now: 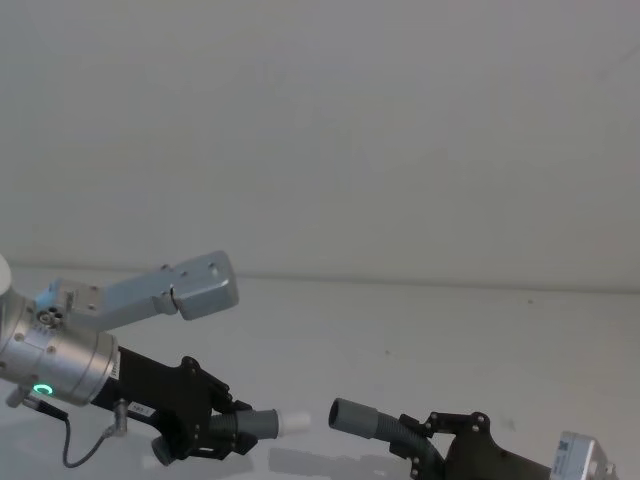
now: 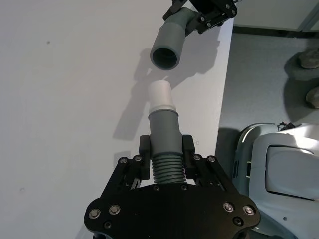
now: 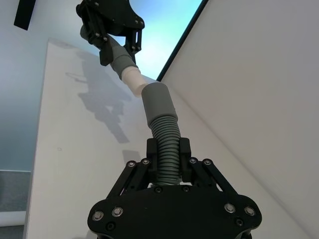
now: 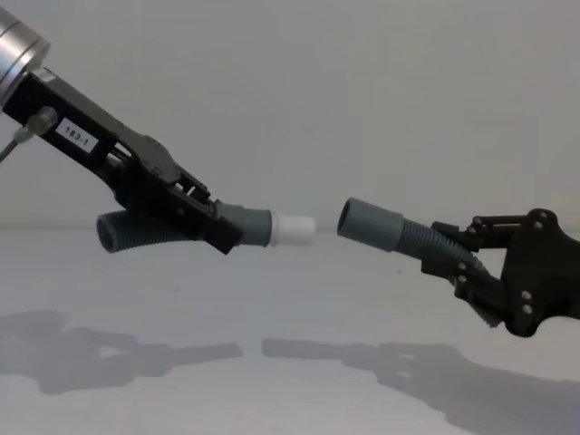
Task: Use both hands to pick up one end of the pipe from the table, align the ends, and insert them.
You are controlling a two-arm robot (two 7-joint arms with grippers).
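Both pipe pieces hang in the air above the white table (image 4: 272,299). My left gripper (image 4: 222,231) is shut on the corrugated piece (image 4: 136,231) just behind its cuff, and the white tip (image 4: 294,229) points toward the other piece. On the right, my right gripper (image 4: 458,263) is shut on the second corrugated piece, its wide grey socket cuff (image 4: 369,222) facing the tip. A small gap separates tip and socket, roughly in line. From the left wrist the tip (image 2: 161,94) sits just short of the socket mouth (image 2: 166,47). In the right wrist view the socket cuff (image 3: 157,102) nearly meets the tip (image 3: 132,79).
A plain pale wall stands behind the table. A silver-grey arm link (image 1: 195,285) lies above the left wrist. The table's edge (image 2: 224,89) runs close beside the grippers, with floor and a pale machine base (image 2: 279,164) beyond it.
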